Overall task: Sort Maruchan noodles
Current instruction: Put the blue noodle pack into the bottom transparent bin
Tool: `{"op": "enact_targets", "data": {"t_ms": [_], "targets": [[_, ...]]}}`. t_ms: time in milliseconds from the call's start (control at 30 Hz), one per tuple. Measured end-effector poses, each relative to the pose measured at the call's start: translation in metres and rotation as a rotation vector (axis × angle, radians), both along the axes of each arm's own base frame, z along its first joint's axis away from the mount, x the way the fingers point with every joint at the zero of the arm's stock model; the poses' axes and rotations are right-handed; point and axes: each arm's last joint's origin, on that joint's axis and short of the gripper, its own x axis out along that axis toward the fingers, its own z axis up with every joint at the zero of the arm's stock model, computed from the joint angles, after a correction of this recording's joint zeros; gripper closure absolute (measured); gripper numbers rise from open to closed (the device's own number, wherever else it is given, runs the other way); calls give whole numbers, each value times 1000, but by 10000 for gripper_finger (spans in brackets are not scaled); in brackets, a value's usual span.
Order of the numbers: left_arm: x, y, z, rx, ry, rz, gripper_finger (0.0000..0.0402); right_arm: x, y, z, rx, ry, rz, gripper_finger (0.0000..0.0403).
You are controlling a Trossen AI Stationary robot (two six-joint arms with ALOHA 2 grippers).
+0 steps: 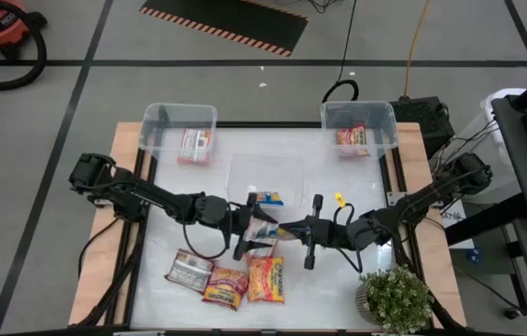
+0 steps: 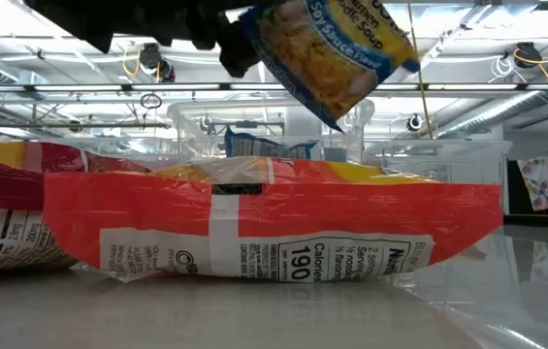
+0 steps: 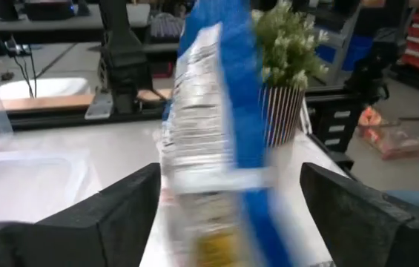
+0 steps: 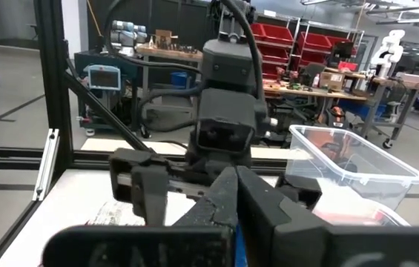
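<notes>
Just beside the middle bin (image 1: 268, 173), on its plant (image 1: 395, 299) side and well above the surface (image 1: 328, 285): held packet (image 1: 270, 231), aloft where the two arms' tips meet. Gripped by the right pincer (image 1: 284, 231), narrow and closed on one edge, as far as its own wrist view lets judge. Flanked by the left pincer (image 1: 259, 230), spread wide, one finger on either side of the wrapper and apparently not touching it.

Probably very light; hangs tilted in the low view. Thin, glossy, crinkly film around a brittle noodle block, so likely slippery on the flat faces and apt to crack inside under a hard squeeze. Best taken lightly by a sealed end seam or across a thin edge, not by the printed face. Liable to swing or twist when passed across.

Blue and yellow wrapper with a noodle picture and "Soy Sauce Flavor" legible in the low view; pale printed back toward the left wrist camera. Close in colour to the blue packet (image 1: 265, 198) inside the middle bin. Farther from that bin, same side, flat on the surface: silver-grey packet (image 1: 188, 271), red packet (image 1: 226, 287), orange packet (image 1: 265, 278).
</notes>
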Motion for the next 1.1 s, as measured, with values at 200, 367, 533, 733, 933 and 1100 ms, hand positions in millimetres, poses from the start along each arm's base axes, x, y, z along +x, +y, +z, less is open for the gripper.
{"op": "enact_targets", "data": {"t_ms": [200, 367, 533, 733, 933, 1100], "targets": [[3, 2, -6, -2, 15, -8, 127, 0, 1, 2, 3, -15, 28, 403], [4, 2, -9, -3, 19, -5, 139, 0, 1, 1, -2, -12, 25, 403], [4, 3, -9, -4, 26, -5, 139, -1, 3, -3, 16, 29, 32, 403], [4, 3, -10, -24, 36, -1, 140, -6, 5, -22, 181, 173, 13, 398], [4, 3, -10, -22, 41, 2, 140, -27, 29, -70, 329, 408, -110, 365], [5, 8, -9, -24, 33, 16, 140, -26, 32, -72, 369, 405, -107, 331]]}}
